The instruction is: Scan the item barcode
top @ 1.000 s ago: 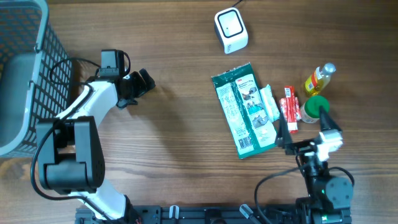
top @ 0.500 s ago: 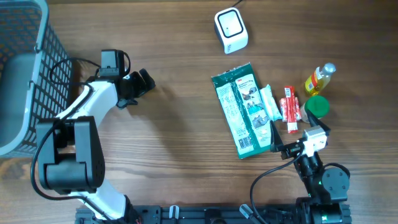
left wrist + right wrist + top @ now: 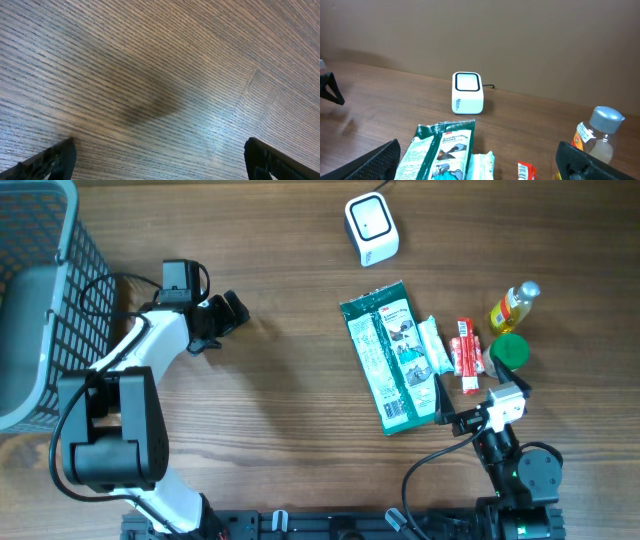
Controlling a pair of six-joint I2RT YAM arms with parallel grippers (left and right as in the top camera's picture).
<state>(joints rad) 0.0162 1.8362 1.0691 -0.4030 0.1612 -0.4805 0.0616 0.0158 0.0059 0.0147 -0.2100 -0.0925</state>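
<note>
A white barcode scanner (image 3: 371, 228) (image 3: 467, 92) stands at the back of the table. In front of it lie a green glove package (image 3: 392, 355) (image 3: 442, 155), a white pack (image 3: 432, 345) (image 3: 482, 165) and a red item (image 3: 466, 355) (image 3: 526, 171) with a barcode on it. My right gripper (image 3: 475, 395) (image 3: 482, 170) is open just in front of these items, holding nothing. Far to the left, my left gripper (image 3: 228, 315) (image 3: 160, 165) is open over bare wood, also with nothing in it.
A yellow bottle (image 3: 513, 305) (image 3: 597, 132) and a green-lidded container (image 3: 511, 352) stand at the right of the items. A grey wire basket (image 3: 30, 300) fills the left edge of the wooden table (image 3: 290, 420).
My right gripper has shifted left and back toward the near edge, uncovering the green-lidded container. The left arm has not moved.
</note>
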